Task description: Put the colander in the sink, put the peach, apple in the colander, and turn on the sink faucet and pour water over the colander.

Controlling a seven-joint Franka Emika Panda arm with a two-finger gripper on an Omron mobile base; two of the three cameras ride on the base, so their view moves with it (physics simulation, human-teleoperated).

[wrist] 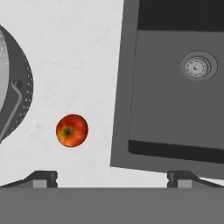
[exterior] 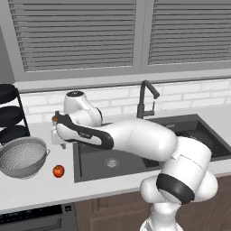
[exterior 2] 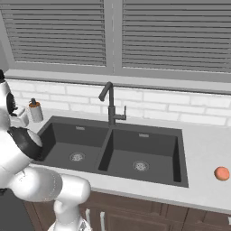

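Claw (wrist: 112,177): seen in the hand view with its two dark tips set wide apart and nothing between them; it is held above the surface, looking down at the strip between colander and sink.
Colander (exterior: 22,157): a silver-grey perforated bowl, stood upright on the pale surface (exterior: 40,185) to the left of the sink, in front of the black round dishes (exterior: 10,113) stacked in a rack; one rim handle is seen in the hand view.
Apple (exterior: 58,171): a small red fruit with an orange tinge, laid on the surface between the colander and the sink's left edge (near the colander, not touching it).
Peach (exterior 2: 221,173): a paler rounded fruit, laid on the surface to the right of the sink, well apart from the colander.
Sink (exterior 2: 90,135): a dark grey double basin with a round metal drain in each half.
Sink faucet (exterior 2: 109,101): a dark gooseneck stood behind the divider, its hooked spout pointing forward over the divider.
Soap dispenser (exterior 2: 35,110): stood at the sink's back left corner.
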